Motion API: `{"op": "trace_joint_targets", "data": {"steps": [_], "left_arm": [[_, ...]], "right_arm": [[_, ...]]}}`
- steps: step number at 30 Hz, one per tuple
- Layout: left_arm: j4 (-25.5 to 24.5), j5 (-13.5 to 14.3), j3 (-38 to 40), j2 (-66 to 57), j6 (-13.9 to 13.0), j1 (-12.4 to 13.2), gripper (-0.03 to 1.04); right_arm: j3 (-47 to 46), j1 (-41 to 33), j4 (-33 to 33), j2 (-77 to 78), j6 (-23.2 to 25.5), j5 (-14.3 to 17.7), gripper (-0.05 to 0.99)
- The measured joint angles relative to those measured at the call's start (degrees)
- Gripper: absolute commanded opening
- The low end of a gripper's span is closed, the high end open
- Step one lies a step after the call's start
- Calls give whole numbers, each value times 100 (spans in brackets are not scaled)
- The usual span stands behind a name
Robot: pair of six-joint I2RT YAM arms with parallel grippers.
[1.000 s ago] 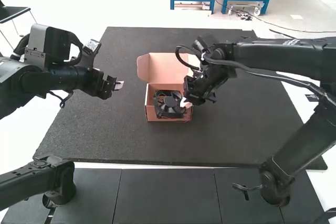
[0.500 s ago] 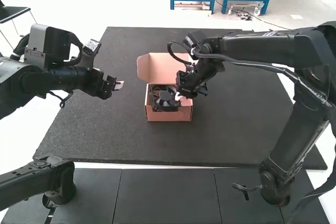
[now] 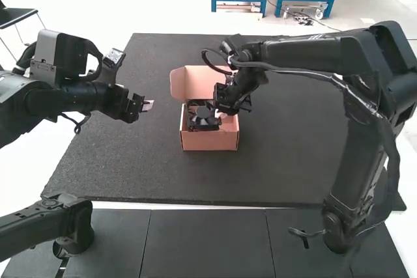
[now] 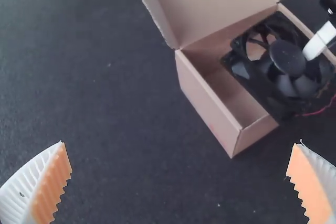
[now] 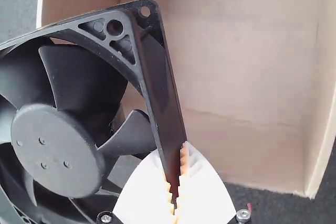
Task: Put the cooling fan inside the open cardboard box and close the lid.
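**Fan at the box mouth, clamped by the right tool**

The fan (image 3: 201,116) is black, with a square frame, a round hub and curved blades. It sits tilted in the open top of the box (image 3: 209,138), whose lid stands upright at the back. The right tool (image 5: 176,195) is clamped on one edge of the fan's frame, its arm reaching in over the box. The left tool (image 3: 143,105) hangs well apart from the box, fingers spread wide. A black mat (image 3: 130,161) covers the desk.
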State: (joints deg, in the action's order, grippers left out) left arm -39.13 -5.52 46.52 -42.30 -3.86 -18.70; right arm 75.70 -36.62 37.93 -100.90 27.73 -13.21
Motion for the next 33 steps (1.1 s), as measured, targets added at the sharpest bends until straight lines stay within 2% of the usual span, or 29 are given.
{"op": "trace_joint_targets", "data": {"steps": [17,33], "left_arm": [[-4,20,0,177,7,-2,97],[-24,20,0,177,83,-2,97]], "right_arm": [[186,138,-131,-446,-9,341,-2],[186,273,-256,-450,-26,431,-2]]}}
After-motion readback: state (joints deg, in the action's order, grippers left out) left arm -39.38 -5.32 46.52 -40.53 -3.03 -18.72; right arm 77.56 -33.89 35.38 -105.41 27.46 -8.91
